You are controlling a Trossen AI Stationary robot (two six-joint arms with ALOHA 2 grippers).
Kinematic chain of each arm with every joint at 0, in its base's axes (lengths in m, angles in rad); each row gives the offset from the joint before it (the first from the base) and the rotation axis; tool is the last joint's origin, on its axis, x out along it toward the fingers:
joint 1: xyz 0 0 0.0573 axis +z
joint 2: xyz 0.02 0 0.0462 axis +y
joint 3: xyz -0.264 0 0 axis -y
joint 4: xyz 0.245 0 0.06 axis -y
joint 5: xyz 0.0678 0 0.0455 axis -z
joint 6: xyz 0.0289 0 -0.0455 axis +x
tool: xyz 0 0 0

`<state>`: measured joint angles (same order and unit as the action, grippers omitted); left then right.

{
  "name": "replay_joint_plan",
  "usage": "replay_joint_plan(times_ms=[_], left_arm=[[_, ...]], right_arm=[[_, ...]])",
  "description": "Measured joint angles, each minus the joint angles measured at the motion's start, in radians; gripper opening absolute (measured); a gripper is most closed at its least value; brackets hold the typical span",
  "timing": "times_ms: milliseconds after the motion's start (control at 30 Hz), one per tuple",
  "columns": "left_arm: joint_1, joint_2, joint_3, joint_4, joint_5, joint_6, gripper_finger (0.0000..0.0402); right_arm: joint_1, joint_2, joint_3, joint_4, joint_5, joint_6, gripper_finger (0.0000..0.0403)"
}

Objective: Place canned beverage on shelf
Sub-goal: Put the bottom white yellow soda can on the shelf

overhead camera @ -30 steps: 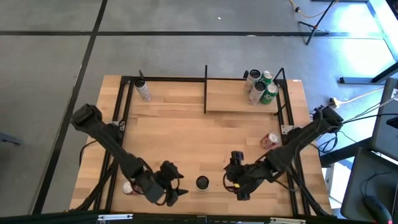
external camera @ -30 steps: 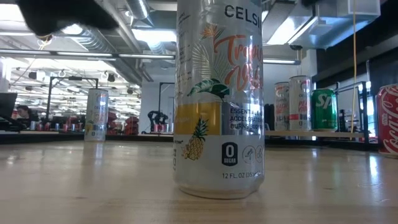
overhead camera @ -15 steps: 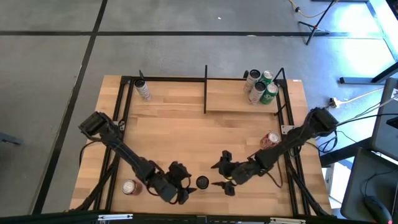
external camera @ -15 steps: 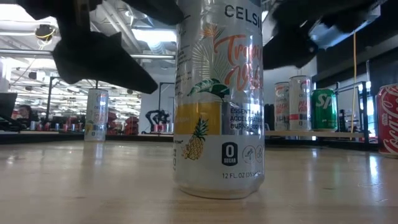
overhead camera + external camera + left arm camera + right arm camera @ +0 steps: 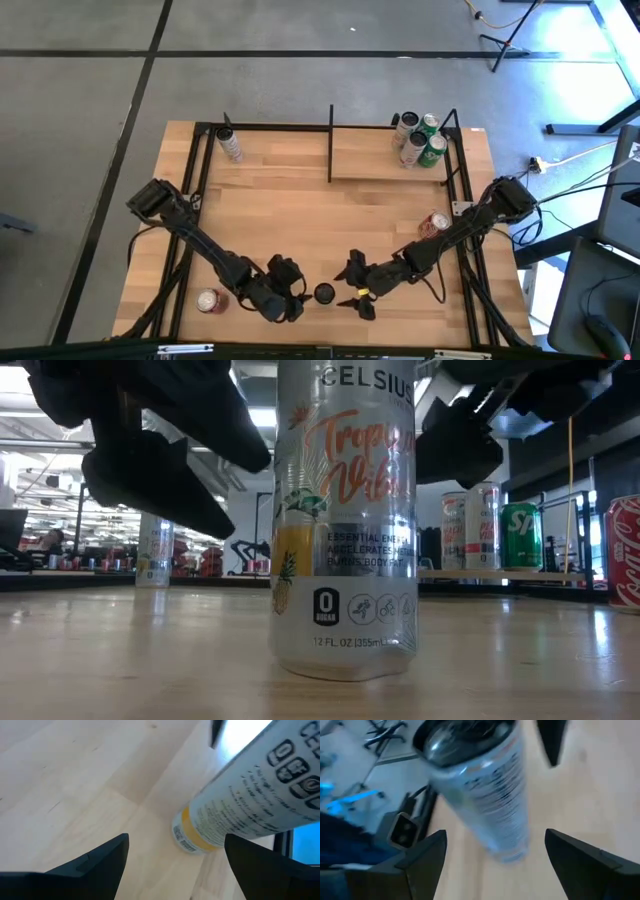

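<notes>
I have the canned beverage standing upright near the bottom centre of the high view, a tall slim Celsius can that fills the middle of the low view. From the thin aluminium wall I judge it stiff along its length but easy to dent if squeezed hard; the printed skin looks smooth and likely slippery, and I cannot tell whether it is full or empty. Being tall on a narrow base, it should tip from any sideways nudge, so I'd take it around the mid body, fingers square to the wall, not at the lid.

The left gripper sits just left of the can with its fingers spread wide; its wrist view shows the can between the two tips, not pinched. The right gripper is just right of it, fingers likewise parted and empty.

The table is pale bare wood, flat and a little glossy in the low view. The shelf lies at upper right, well apart from the can, with a cluster of cans already crowding its right end. A red can lies at mid right, another can at lower left, one more at upper left. Beyond the table is grey floor with dark lines
</notes>
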<state>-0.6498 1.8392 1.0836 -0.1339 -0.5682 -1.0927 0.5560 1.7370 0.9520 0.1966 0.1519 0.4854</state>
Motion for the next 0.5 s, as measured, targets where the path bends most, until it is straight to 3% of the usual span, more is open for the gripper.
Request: replay_joint_plan(times_ms=[167,300,433,500], left_arm=[[-0.002,0.0,0.0,-0.019,0.027,-0.031,0.0325],[-0.002,-0.011,0.0,-0.025,0.119,-0.042,0.0325],[-0.013,-0.052,0.0,-0.023,0.175,-0.066,0.0325],[-0.026,-0.073,0.0,-0.029,0.175,-0.066,0.0325]], right_arm=[[0.0,0.0,0.0,0.002,-0.076,0.074,0.0326],[-0.001,-0.011,0.0,-0.008,-0.215,0.119,0.0326],[0.001,-0.055,0.0,0.009,-0.196,0.134,0.0326],[0.001,-0.078,0.0,0.027,-0.132,0.112,0.0326]])
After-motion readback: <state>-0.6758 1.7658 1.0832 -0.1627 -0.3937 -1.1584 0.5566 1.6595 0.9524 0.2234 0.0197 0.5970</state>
